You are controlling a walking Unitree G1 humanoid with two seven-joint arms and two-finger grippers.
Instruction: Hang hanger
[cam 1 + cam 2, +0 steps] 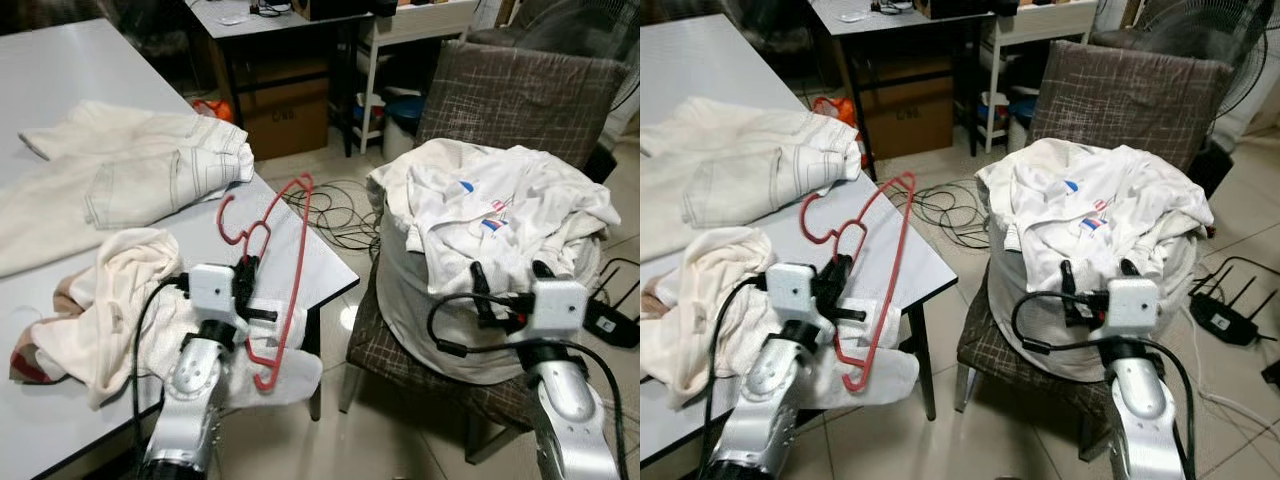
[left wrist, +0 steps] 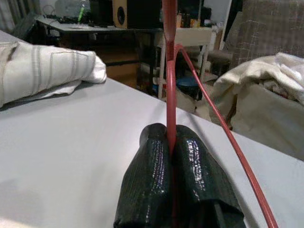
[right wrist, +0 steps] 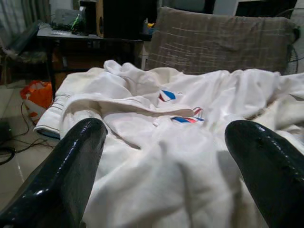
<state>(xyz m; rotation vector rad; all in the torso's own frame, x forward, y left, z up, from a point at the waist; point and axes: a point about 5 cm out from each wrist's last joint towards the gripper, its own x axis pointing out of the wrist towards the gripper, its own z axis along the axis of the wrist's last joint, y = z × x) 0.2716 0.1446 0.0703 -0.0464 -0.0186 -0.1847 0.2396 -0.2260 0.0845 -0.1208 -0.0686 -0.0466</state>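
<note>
A red wire hanger (image 1: 282,262) is held up over the near corner of the white table (image 1: 120,80), its hook toward the folded clothes. My left gripper (image 1: 247,272) is shut on the hanger (image 2: 169,95) near its neck, both black fingers (image 2: 147,185) pressed against the wire. My right gripper (image 1: 508,272) is open, hovering just in front of the white garment (image 1: 490,210) heaped in the basket on the chair; its fingers (image 3: 71,175) stand wide apart with nothing between them.
Cream folded trousers (image 1: 150,165) and a rumpled cream towel (image 1: 110,290) lie on the table. The white laundry basket (image 1: 420,310) sits on a brown checked chair (image 1: 520,90). Cables (image 1: 335,210) trail on the tiled floor; a router (image 1: 610,320) lies at right.
</note>
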